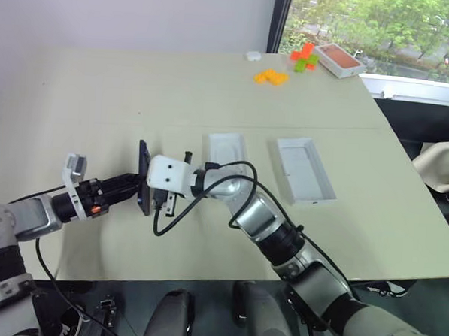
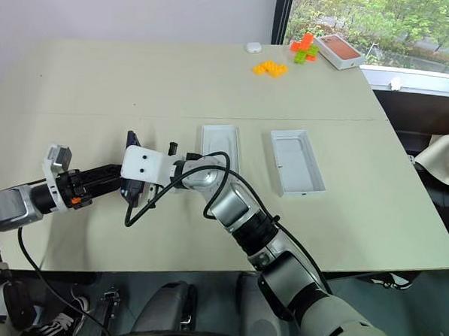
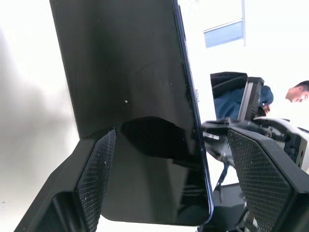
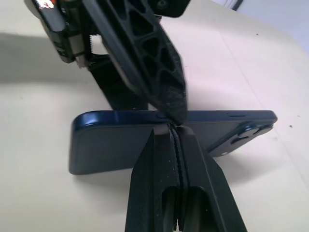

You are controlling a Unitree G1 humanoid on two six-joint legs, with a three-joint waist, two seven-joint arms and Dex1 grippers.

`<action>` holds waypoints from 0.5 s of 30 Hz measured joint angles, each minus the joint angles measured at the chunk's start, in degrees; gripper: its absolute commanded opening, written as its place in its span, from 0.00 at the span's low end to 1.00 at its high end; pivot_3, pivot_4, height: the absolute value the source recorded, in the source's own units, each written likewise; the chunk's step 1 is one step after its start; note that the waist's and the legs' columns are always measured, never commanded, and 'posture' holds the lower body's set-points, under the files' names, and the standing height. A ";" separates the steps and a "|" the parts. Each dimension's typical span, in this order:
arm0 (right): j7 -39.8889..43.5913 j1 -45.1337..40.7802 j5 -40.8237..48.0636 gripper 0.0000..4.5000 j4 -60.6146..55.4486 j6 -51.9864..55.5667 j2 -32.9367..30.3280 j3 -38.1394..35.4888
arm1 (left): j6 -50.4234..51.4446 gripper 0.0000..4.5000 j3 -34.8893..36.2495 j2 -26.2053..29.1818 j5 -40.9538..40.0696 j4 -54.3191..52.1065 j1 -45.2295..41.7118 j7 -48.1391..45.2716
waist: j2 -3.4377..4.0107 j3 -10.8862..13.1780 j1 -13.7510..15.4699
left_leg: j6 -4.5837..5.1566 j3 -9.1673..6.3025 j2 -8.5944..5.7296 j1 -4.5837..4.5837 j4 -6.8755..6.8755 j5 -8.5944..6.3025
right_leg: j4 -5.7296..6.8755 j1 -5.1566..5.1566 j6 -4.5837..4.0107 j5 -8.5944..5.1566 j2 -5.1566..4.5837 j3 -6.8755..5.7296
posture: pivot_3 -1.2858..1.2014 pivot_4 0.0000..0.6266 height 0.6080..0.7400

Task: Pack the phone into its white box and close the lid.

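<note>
The phone (image 1: 143,176) stands on edge above the counter (image 1: 138,88), with the left end effector (image 1: 139,185) open at it; the right end effector (image 4: 175,126), fingers together, apparently nudges it for alignment.

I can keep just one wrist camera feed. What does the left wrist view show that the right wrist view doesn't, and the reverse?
The left wrist view adds the glossy flat face of the phone close up between the textured pads of the left claw, with a person in the background. The right wrist view adds the phone's navy edge and camera bump, the right claw shut with its tips at that edge, and the beige table. Both share the phone and the left claw open at it.
</note>
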 measured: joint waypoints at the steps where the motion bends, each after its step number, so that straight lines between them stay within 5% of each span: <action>1: -0.09 0.16 0.15 0.01 0.00 0.31 0.30 0.02 | 0.01 0.86 0.13 0.01 -0.05 0.00 0.02 0.00 | 0.00 0.00 0.00 | -0.02 0.00 0.00 0.00 -0.04 0.01 | -0.01 -0.01 0.00 0.00 0.00 0.00 | 0.52 0.24 1.00; 15: -2.06 1.62 1.43 0.01 0.20 2.11 3.14 0.78 | -1.87 0.86 -0.18 1.66 -0.87 -1.85 2.77 -0.73 | -0.01 -0.01 0.02 | -0.14 0.00 0.01 -0.04 -0.22 0.08 | 0.07 -0.22 -0.16 -0.09 0.00 0.00 | 0.52 0.24 1.00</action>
